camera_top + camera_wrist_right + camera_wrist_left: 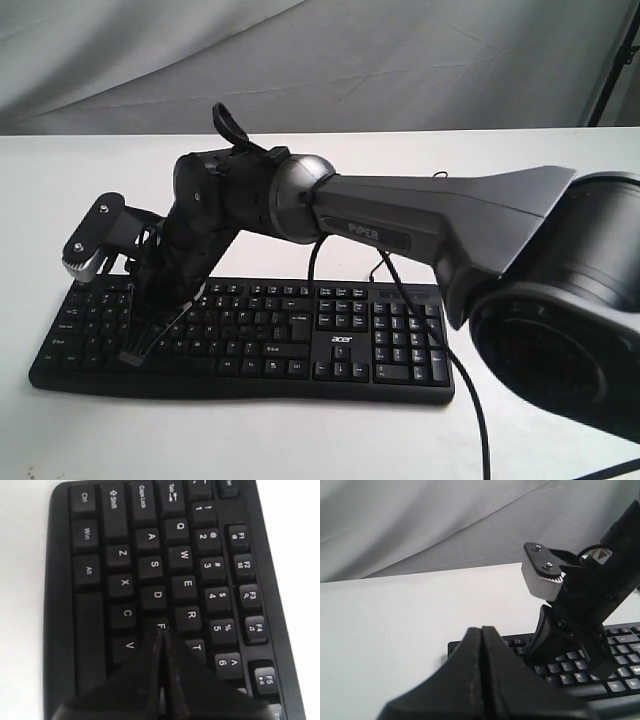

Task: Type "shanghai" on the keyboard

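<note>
While the keyboard (340,345) is lying on the table (250,440), the right gripper (161,635), closed tight, is pointing at the F key (160,626); the S key (154,565) is sitting two keys along that row

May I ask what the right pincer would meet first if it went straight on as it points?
Most likely the keyboard, at or beside its F key; the shut right pincer aims there, contact unclear.
</note>
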Controlling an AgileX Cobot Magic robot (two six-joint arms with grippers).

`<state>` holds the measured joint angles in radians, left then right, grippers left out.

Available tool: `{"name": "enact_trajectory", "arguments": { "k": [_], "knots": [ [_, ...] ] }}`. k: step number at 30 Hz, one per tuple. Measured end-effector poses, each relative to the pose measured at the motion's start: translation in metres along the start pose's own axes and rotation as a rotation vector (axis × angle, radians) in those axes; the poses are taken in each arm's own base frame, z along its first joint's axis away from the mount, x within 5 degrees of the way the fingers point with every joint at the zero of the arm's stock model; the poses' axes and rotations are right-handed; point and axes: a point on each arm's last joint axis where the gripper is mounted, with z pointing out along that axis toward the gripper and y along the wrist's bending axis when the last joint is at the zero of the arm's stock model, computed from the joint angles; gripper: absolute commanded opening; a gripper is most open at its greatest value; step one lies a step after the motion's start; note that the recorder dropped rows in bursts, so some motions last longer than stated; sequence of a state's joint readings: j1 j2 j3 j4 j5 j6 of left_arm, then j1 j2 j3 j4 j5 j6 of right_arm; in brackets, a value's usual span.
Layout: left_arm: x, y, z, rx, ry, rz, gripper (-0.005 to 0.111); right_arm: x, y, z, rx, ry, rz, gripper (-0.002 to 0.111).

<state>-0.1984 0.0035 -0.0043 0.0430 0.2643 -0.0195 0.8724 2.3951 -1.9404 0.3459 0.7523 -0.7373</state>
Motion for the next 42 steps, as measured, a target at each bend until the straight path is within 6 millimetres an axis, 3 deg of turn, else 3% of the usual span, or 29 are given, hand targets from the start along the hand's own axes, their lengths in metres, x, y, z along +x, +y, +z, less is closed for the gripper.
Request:
{"name": "enact_trajectory", "arguments": {
  "k": [33,42],
  "knots": [
    [0.000,0.000,0.000,0.000,0.000,0.000,0.000,0.007,-0.001,0.015,-0.004,0.025,0.005,0.000],
    [0.000,0.000,0.000,0.000,0.000,0.000,0.000,0.002,-0.003,0.004,0.027,0.021,-0.016,0.000]
  ]
}}
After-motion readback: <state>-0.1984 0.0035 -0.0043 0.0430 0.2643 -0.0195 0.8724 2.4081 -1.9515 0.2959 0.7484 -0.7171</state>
